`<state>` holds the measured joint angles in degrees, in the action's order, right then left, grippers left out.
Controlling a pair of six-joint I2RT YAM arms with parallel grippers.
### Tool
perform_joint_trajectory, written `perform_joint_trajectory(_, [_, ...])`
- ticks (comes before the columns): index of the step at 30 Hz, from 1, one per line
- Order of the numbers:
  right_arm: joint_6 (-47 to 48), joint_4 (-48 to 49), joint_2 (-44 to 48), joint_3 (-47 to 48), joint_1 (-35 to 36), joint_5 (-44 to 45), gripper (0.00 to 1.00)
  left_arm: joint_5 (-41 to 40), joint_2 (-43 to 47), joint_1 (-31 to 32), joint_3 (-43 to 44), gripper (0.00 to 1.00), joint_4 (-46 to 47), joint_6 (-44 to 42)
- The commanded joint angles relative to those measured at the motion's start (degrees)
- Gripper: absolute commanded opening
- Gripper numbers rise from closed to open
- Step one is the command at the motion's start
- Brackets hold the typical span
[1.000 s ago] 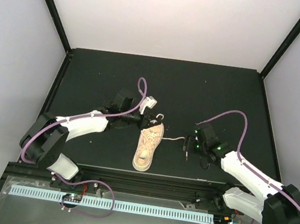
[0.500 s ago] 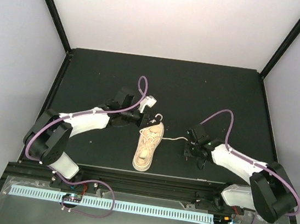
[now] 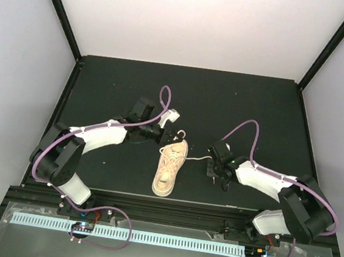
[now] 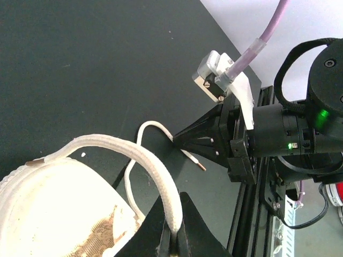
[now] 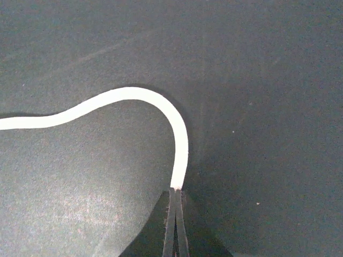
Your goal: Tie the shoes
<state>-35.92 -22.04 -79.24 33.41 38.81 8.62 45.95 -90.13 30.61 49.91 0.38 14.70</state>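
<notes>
Top external showed me the cream shoe (image 3: pixel 170 167) lying lengthwise on the matte black worktop (image 3: pixel 244 106). It had a pale sole, a soft fabric upper and off-white lacing criss-crossed over its far half.

The left fingers (image 3: pixel 174 136) sat at the shoe's far end. The right fingers (image 3: pixel 214 164) sat off its right side, apart from it. A thin lace (image 3: pixel 198 159) ran from the shoe across the bare worktop to them.

On the left wrist camera, the left fingers (image 4: pixel 187 230) were pressed together, pinching a flat woven loop (image 4: pixel 123 149). The loop was white with a ribbed braid, and it arched up from the shoe's rounded cream rim. Beside the rim I could make out a tan, perforated, mesh-like surface.

Beyond the shoe in that same view, the thin lace (image 4: pixel 140 134) curved up off the worktop into the pointed black tips of the right fingers (image 4: pixel 185 139). A short tail poked out past them, ending in a small coppery tip. The wrist behind them carried a green light (image 4: pixel 321 114) and a glossy purple cable (image 4: pixel 265 35) plugged into a silver connector.

On the right wrist camera, the right fingers (image 5: pixel 172 214) were shut tight on the smooth round lace (image 5: pixel 179 139), which swept away leftward in a single curve toward the shoe.
</notes>
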Motion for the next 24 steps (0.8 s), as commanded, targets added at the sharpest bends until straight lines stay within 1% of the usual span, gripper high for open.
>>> perform_joint_trajectory(1, [0.03, -1.17, 2.94, -0.27, 0.76, 0.49, 0.02, 3.59, -0.52, -0.40, 2.18, 0.02, -0.05, -3.05])
perform_joint_trajectory(6, [1.92, -1.33, 15.44, 1.56, 0.83, -3.63, 0.02, 9.01, -3.07, -0.42, 2.44, 0.06, 3.12, -4.31])
perform_joint_trajectory(9, [3.87, -0.45, 20.22, 4.03, 0.82, -8.30, 0.02, 12.05, -5.12, -0.40, 2.97, 0.08, 5.54, -3.92])
perform_joint_trajectory(14, [5.35, -0.89, 21.52, 8.80, 0.77, -11.97, 0.02, 14.85, -8.23, -0.38, 4.75, 0.09, 6.09, -3.68])
perform_joint_trajectory(19, [5.85, -0.20, 20.80, 11.44, 0.83, -13.65, 0.02, 16.32, -8.82, -0.40, 4.69, 0.16, 6.54, -4.65])
perform_joint_trajectory(24, [6.30, -0.65, 20.12, 13.80, 0.81, -13.49, 0.02, 17.15, -9.02, -0.13, 4.71, 0.25, 7.36, -5.10])
